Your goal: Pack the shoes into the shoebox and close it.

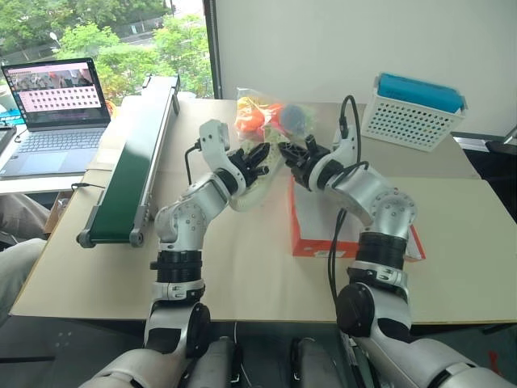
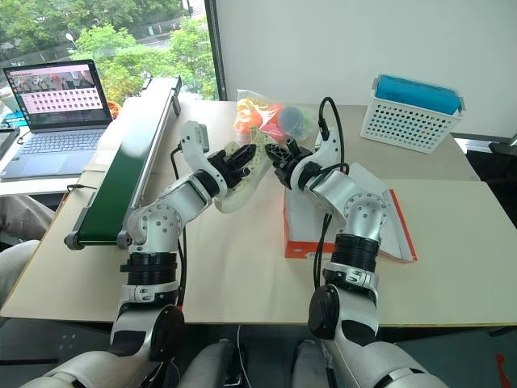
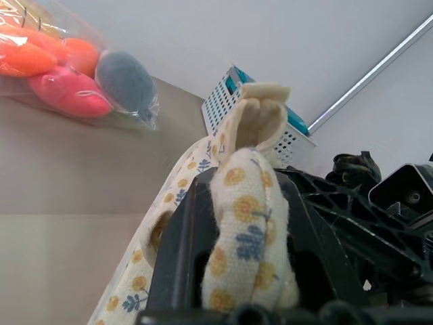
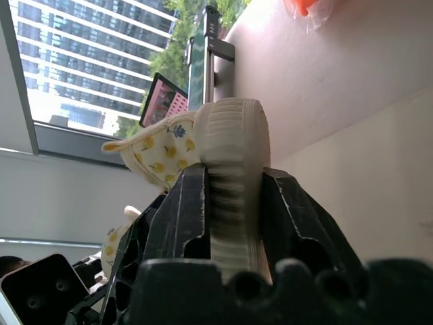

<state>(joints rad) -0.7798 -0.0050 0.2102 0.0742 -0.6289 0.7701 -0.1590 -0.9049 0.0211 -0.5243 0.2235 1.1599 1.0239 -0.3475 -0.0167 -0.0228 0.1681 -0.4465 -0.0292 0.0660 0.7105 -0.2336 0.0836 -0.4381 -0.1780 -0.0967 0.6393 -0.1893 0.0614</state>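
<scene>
A cream-white shoe (image 2: 242,168) with a flowered yellow-and-blue lining hangs above the table between my two hands. My left gripper (image 1: 258,157) is shut on its lined edge (image 3: 247,217), with black fingers (image 3: 179,257) pressing from both sides. My right gripper (image 1: 291,153) is shut on the ribbed sole (image 4: 233,169) of the same shoe, its fingers (image 4: 184,217) tight against it. The orange-red shoebox (image 1: 311,230) lies open on the table under my right arm. Its white inside faces up and its lid (image 2: 400,234) is spread out to the right.
A green conveyor belt (image 1: 133,162) runs along the left of the table, with a laptop (image 1: 56,105) beyond it. A clear bag of orange, pink and blue items (image 1: 271,117) lies at the back, and a white perforated basket with a blue top (image 1: 412,113) at the back right.
</scene>
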